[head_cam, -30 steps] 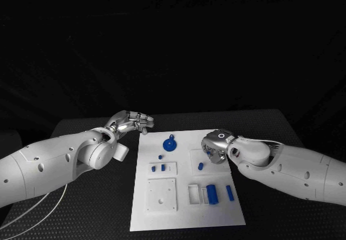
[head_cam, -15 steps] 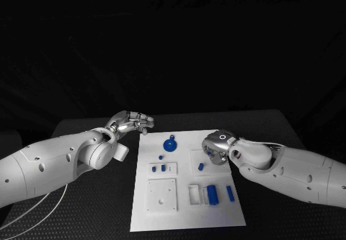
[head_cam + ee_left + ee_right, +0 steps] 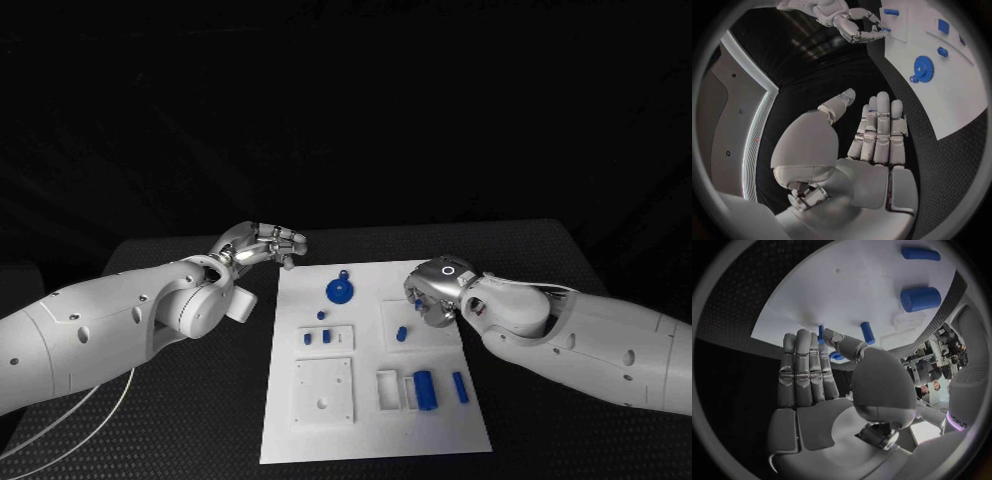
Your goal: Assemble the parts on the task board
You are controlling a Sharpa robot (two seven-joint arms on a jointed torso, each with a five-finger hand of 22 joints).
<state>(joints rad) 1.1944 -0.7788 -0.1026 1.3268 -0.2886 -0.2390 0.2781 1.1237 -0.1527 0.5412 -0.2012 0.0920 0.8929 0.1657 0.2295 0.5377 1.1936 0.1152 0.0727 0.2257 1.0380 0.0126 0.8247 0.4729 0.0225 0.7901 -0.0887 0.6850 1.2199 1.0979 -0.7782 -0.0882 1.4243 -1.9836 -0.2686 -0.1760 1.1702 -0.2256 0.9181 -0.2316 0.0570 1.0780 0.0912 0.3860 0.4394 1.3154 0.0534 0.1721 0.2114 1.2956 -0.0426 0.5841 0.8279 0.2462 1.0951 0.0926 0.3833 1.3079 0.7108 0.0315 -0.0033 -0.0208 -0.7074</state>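
- Here the white task board (image 3: 372, 400) lies in the middle of the black table (image 3: 534, 250), long side running away from the robot.
- The left hand (image 3: 263, 243) hovers over the bare table just off the board's far left corner, fingers partly curled and close together, holding nothing.
- The right hand (image 3: 431, 291) is over the board's far right part; a small blue peg (image 3: 821, 333) shows at its fingertips, but whether it is pinched I cannot tell.
- A blue gear (image 3: 339, 291) lies on the far half of the board.
- A large blue cylinder (image 3: 424, 387) and a thin blue pin (image 3: 460, 386) lie side by side near the right edge.
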